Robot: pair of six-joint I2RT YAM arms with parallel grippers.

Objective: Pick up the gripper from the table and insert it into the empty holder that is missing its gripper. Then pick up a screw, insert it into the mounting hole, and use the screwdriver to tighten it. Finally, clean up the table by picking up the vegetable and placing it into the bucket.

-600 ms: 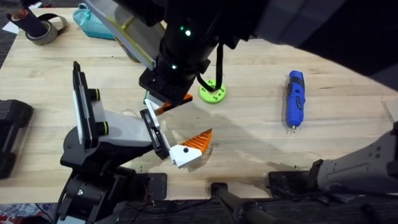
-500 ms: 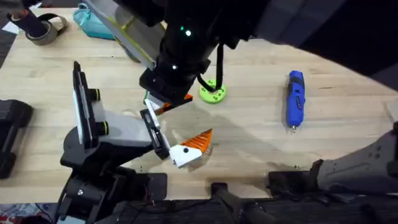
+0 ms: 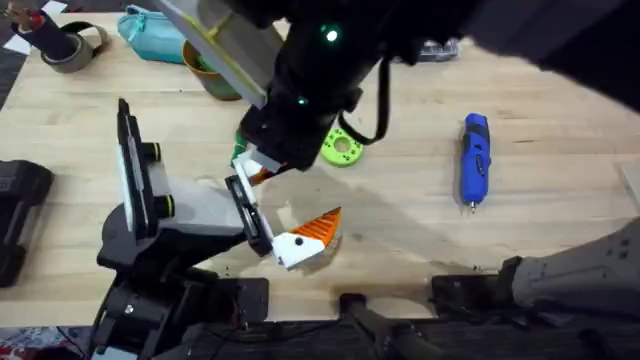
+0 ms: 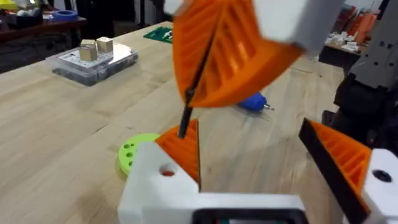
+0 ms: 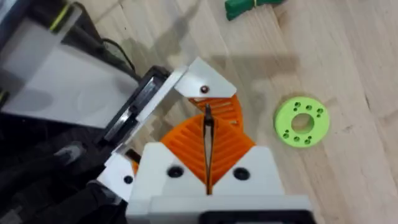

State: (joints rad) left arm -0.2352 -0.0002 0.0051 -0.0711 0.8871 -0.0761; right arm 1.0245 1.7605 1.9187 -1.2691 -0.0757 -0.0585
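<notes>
One white gripper [image 5: 205,99] with an orange ribbed pad is clamped at the holder [image 3: 245,210].

Blk arm [image 3: 320,75], green LED, cable

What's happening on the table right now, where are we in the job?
The right hand has reached across to the holder and is shut on a thin dark screw, holding it tip-down just above the white gripper seated in the rail, near its mounting hole. The screw is not in yet. The screwdriver lies untouched on the table's right side.
</notes>
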